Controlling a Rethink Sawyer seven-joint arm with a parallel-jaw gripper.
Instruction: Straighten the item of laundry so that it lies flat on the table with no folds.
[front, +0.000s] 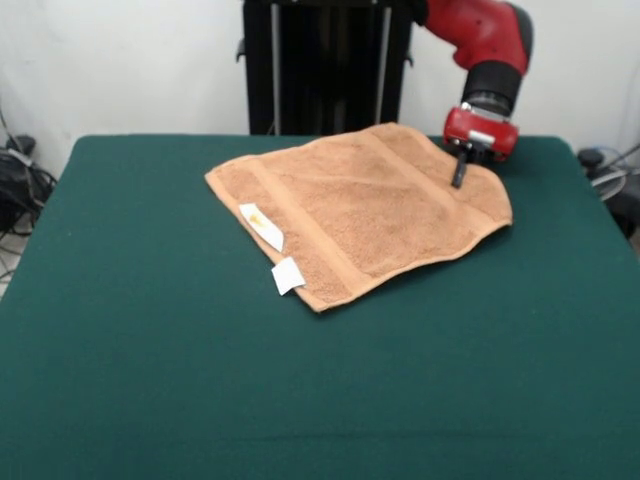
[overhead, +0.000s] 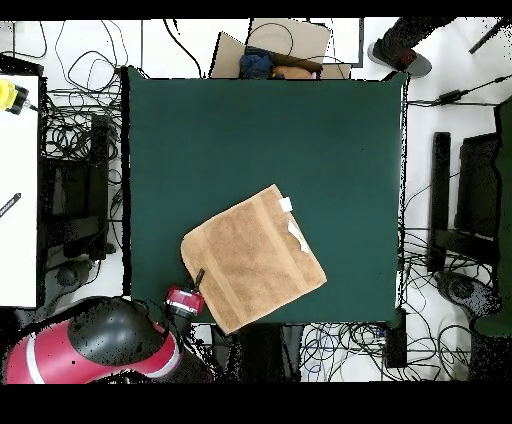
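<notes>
One towel (front: 360, 205), orange-tan terry, is spread at an angle on the green counter (front: 150, 380), toward the robot's side. Softness and lightness are judged; a corner or border edge is suggested for gripping. Two white tags (front: 262, 227) are counted. One hand (front: 459, 178) is set at the towel's edge; it is closed.

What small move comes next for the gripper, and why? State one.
Probably lift the gripper straight up, clear of the towel. It stands over the middle of the towel's edge nearest the robot, and the towel already appears to lie spread out on the green table, its two white tags showing on one edge. No fold is apparent, so further pulling might only rumple it.
</notes>
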